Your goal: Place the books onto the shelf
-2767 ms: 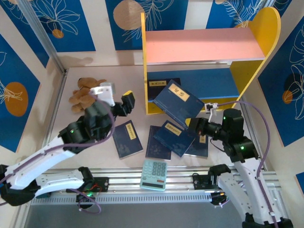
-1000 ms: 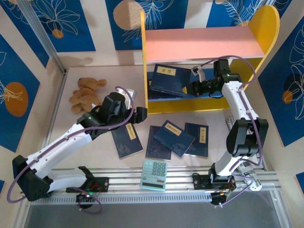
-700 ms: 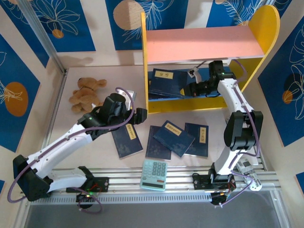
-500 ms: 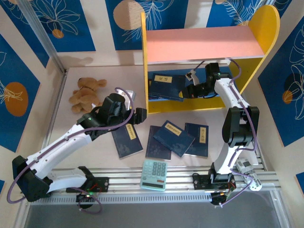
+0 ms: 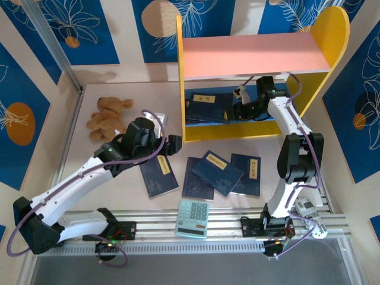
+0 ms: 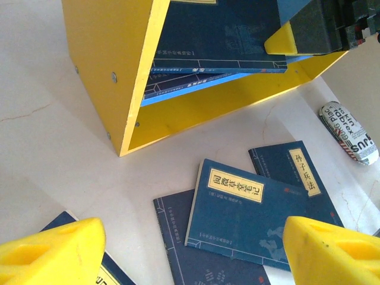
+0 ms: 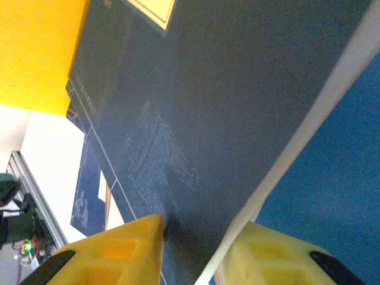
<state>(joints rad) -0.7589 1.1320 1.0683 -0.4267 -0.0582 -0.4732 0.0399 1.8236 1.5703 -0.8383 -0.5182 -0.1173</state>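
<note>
The shelf (image 5: 255,56) stands at the back, with a pink top board, a blue lower board and yellow sides (image 6: 113,59). Dark navy books (image 5: 208,107) lie stacked on its lower board (image 7: 332,196). My right gripper (image 5: 235,113) reaches in under the pink board. Its jaws stand slightly apart around the corner of the top book (image 7: 225,89), open (image 7: 196,249). Several more books (image 5: 218,171) lie flat on the table in front. My left gripper (image 5: 168,133) hovers open above them (image 6: 190,249), and a labelled book (image 6: 249,208) shows between its fingers.
A mint-green calculator (image 5: 193,218) lies near the front rail. A brown plush bear (image 5: 107,117) sits at the left. A small printed roll (image 6: 350,133) lies on the table right of the shelf's front. One book (image 5: 158,173) lies apart, left of the pile.
My right gripper carried its book into the shelf's lower tier and laid it on the stack; its jaws have parted. The left arm has moved lower and turned.
</note>
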